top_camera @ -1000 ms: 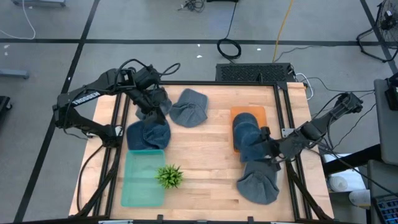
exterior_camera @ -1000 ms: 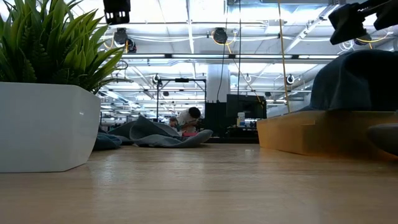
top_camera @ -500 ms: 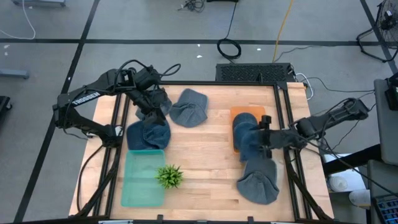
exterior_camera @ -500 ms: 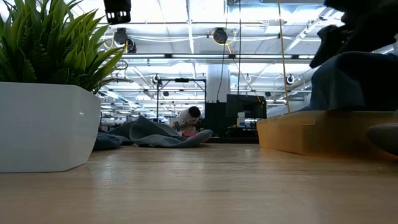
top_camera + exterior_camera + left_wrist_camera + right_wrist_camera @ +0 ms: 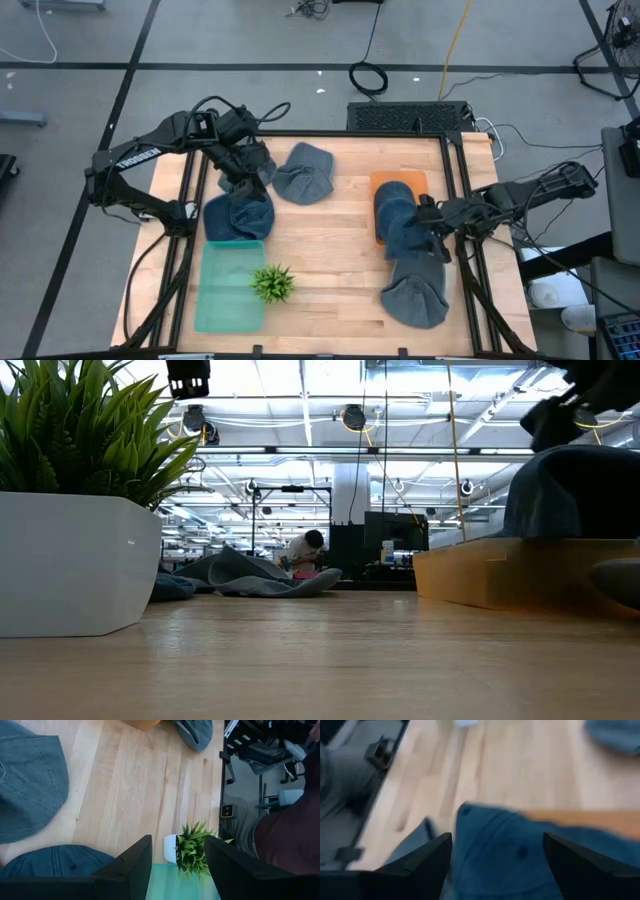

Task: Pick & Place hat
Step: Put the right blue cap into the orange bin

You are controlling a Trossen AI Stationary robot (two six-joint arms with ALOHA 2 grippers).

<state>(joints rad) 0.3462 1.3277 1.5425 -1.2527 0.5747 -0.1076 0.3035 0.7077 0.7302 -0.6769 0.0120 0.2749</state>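
Note:
Several blue denim hats lie about. One (image 5: 303, 172) rests flat on the wood at the far side. Another (image 5: 238, 215) lies just beyond the far end of the teal tray (image 5: 228, 290). A pile of them (image 5: 398, 222) sits on the orange tray (image 5: 398, 183), and one more (image 5: 415, 292) lies near the front right. My right gripper (image 5: 428, 222) hangs open just over the right side of the pile, with denim (image 5: 505, 850) showing between its fingers. My left gripper (image 5: 246, 170) hovers open and empty (image 5: 177, 842) above the far left.
A small green plant in a white pot (image 5: 272, 283) stands on the wood by the teal tray's right edge and looms large at the left of the low view (image 5: 70, 560). Bare wood lies between the two trays. Black frame rails run along the table's left and right edges.
My right gripper has shifted only slightly. It has rolled about its own line and still hangs by the pile on the orange tray. The hats have kept still.

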